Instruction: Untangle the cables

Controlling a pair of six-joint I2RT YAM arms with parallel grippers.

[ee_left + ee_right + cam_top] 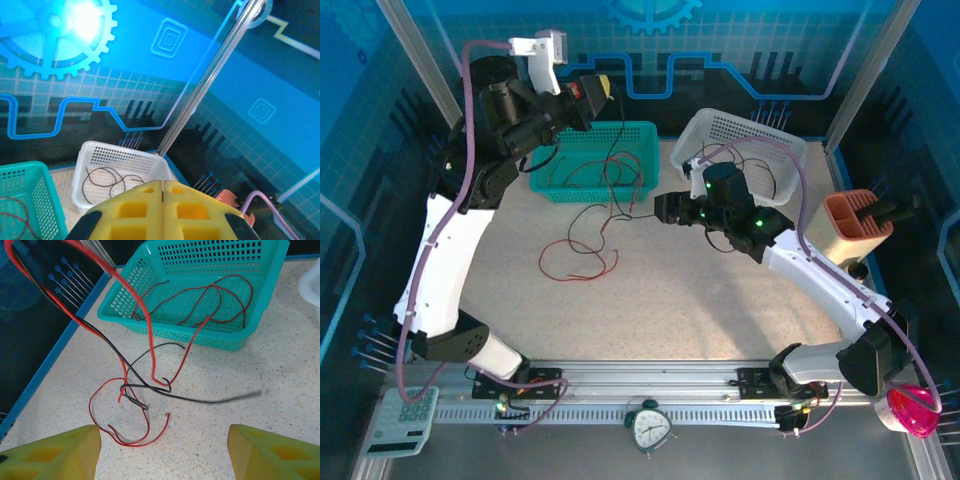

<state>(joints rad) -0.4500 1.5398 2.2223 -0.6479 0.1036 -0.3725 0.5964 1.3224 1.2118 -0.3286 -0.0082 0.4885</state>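
We see the cables lying just beyond the open right gripper; the closed left gripper holds some strands up.

Top external: high behind the arm bases, looking down. Right wrist: close, tilted down, sharing the cables and teal basket. Left wrist: facing the back wall

Smooth cables, plastic basket, matt tbl

One teal basket; one white basket; one alarm clock; one calculator; tangled cables beyond counting.
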